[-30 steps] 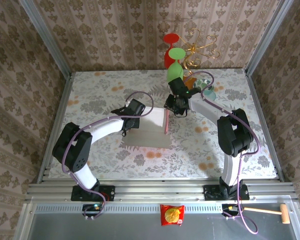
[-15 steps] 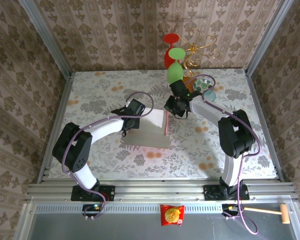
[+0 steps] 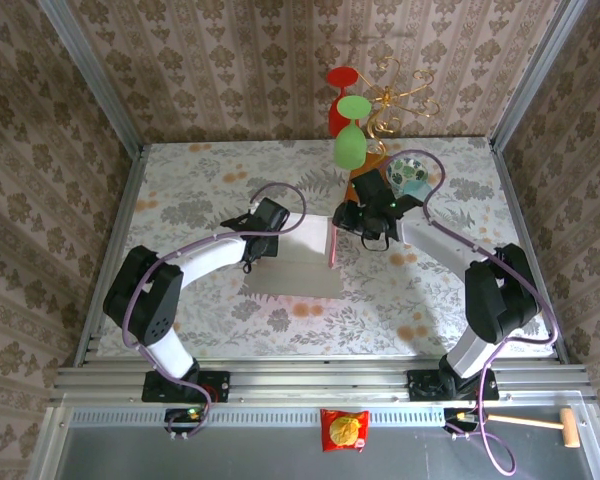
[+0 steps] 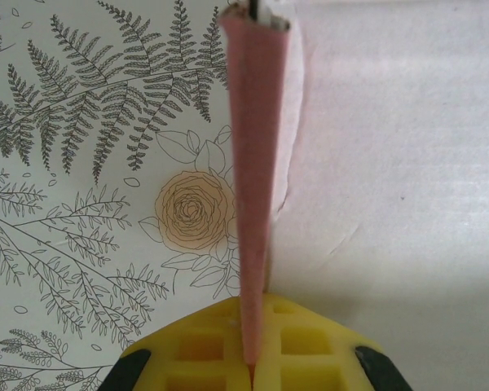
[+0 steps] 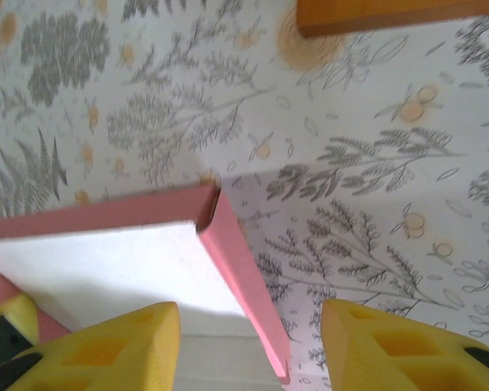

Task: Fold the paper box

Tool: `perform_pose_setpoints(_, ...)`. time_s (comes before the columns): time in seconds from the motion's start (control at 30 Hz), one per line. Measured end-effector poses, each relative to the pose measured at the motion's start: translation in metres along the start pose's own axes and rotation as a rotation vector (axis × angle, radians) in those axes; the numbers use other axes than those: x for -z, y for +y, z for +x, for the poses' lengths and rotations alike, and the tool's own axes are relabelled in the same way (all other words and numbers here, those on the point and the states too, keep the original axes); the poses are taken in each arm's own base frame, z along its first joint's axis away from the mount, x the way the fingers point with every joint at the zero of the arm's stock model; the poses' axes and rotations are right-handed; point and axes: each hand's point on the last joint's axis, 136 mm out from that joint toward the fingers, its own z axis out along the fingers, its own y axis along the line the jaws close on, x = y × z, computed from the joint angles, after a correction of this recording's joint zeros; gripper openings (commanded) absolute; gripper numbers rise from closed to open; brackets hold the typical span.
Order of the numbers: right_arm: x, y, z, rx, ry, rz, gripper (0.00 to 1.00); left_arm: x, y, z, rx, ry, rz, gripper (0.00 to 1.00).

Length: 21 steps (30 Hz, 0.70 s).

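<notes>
The flower-patterned counter (image 3: 180,190) carries the paper box (image 3: 298,262) near its middle, between the two arms, with its pale inner face up and a pink side wall standing along its right edge. The left gripper (image 4: 251,368) is pressed together on an upright pink flap at the box's left side, the flap's edge pinched between its yellow pads. The right gripper (image 5: 248,326) hangs over the box's far right corner with its jaws spread, the pink wall running between them untouched. An orange-brown wooden board lies beyond that corner.
</notes>
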Motion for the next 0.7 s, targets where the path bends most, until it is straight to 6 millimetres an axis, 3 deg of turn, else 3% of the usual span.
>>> perform_pose_setpoints(0.17,-0.018,0.001,0.035,0.099,0.074,0.02,0.43,0.0,0.0,0.0,0.0,0.0,0.0,0.0)
perform_pose_setpoints(0.37,-0.048,-0.015,0.052,0.129,0.141,0.088,0.33,0.0,0.0,0.0,0.0,0.0,0.0,0.0)
perform_pose_setpoints(0.57,-0.062,-0.013,0.048,0.135,0.147,0.108,0.28,0.0,0.0,0.0,0.0,0.0,0.001,0.0)
perform_pose_setpoints(0.7,-0.067,-0.012,0.044,0.139,0.137,0.117,0.2,0.0,0.0,0.0,0.0,0.0,0.001,0.0)
